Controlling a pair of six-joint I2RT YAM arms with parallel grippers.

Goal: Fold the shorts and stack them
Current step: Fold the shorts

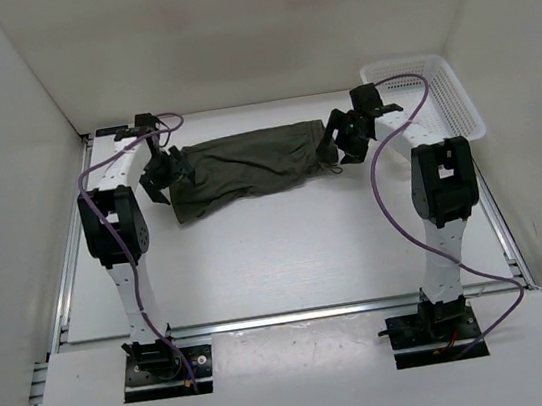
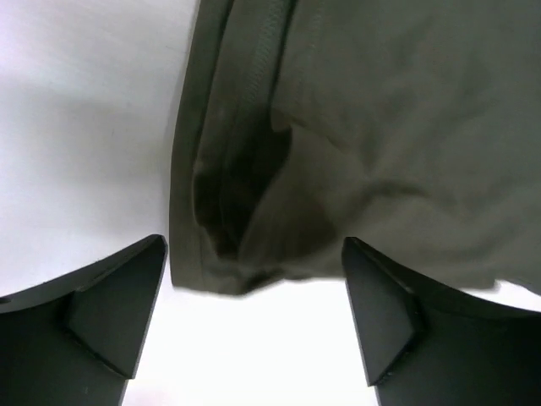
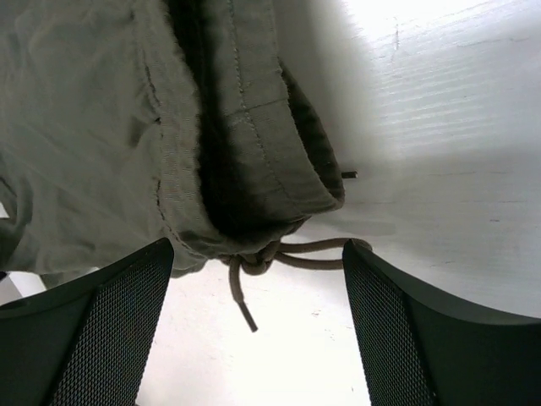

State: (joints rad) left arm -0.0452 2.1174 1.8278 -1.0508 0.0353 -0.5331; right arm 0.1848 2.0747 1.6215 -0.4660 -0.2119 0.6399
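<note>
Top external view is showing the shorts (image 1: 246,166) lying on the white table (image 1: 279,262), toward the far side, stretched out sideways between the two arms. Cloth is looking flattened into a long band, a bit wrinkled, with the lower left corner sagging toward the near side. Left gripper (image 1: 160,178) is sitting at the left end of the cloth, right gripper (image 1: 341,143) at the right end. White basket (image 1: 459,106) is standing in the far right corner, apart from the shorts.

Left wrist view is showing both fingers (image 2: 110,313) spread wide, nothing pinched. Leg hem (image 2: 211,279) is lying just ahead of the tips, in line with the gap between them, with a stitched seam running up the fold. Cannot tell if the tips are touching the table.

Right wrist view is showing the mesh-textured fingers (image 3: 406,338) also spread wide, gripping nothing. Gathered waistband (image 3: 262,118) is lying doubled over just ahead of the gap, with a dark opening between its layers. Thin drawstring (image 3: 304,254) is trailing out from under the waistband onto the table between the fingertips, one loose end pointing toward the camera.
</note>
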